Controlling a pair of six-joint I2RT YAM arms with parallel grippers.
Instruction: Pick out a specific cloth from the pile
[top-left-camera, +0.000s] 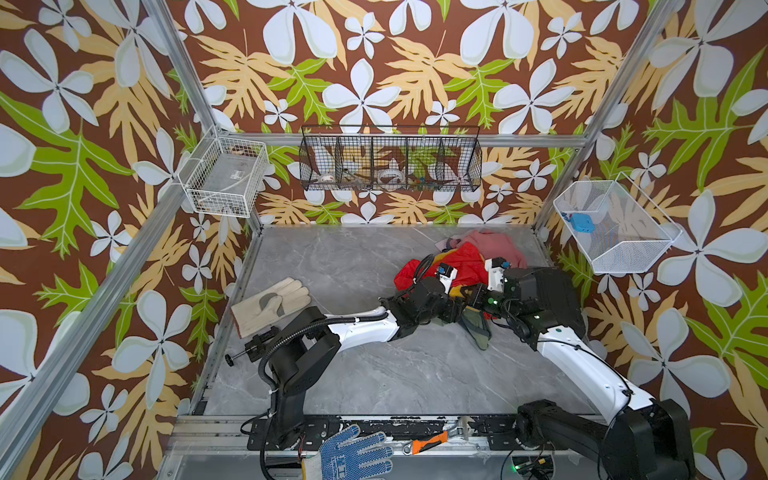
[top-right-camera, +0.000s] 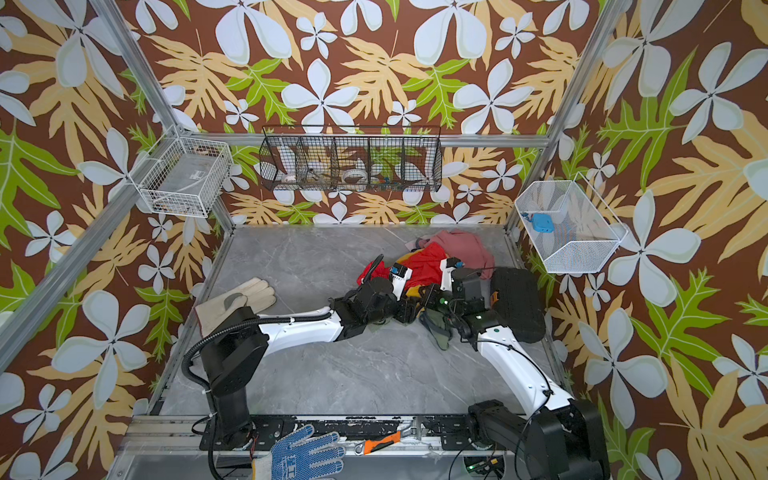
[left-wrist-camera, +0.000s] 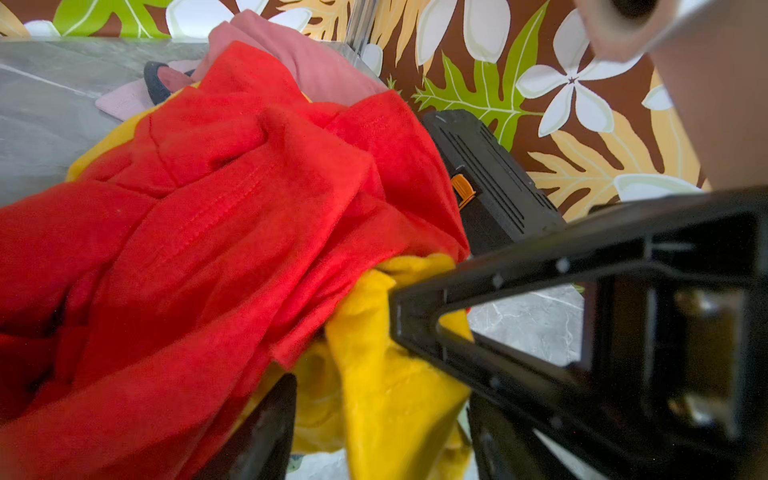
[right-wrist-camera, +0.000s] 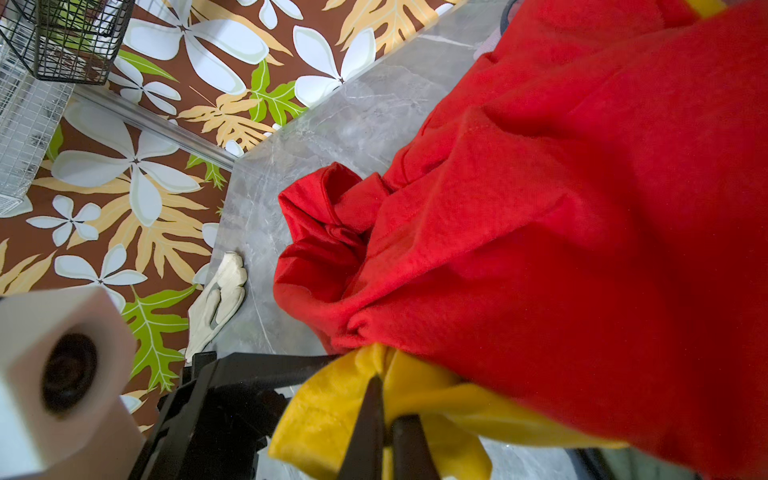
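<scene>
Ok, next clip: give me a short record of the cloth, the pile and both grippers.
cloth: mustard yellow, poking out from under red cloth
right gripper: shut on the cloth
left gripper: open, jaws astride the cloth
pile: red cloth on top, pink garment behind, olive garment in front
work glove: apart, on the left

Plain yellow cloth (left-wrist-camera: 386, 395), red garment (left-wrist-camera: 208, 208), pink garment (left-wrist-camera: 316, 66), grey-marbled table (top-left-camera: 332, 257).

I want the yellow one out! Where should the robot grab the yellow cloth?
Grab the yellow cloth by the bunched fold sticking out under the red cloth, on the pile's robot-facing side. Come in low from there: red covers the rest from above. The right hand is pinching that fold.
</scene>
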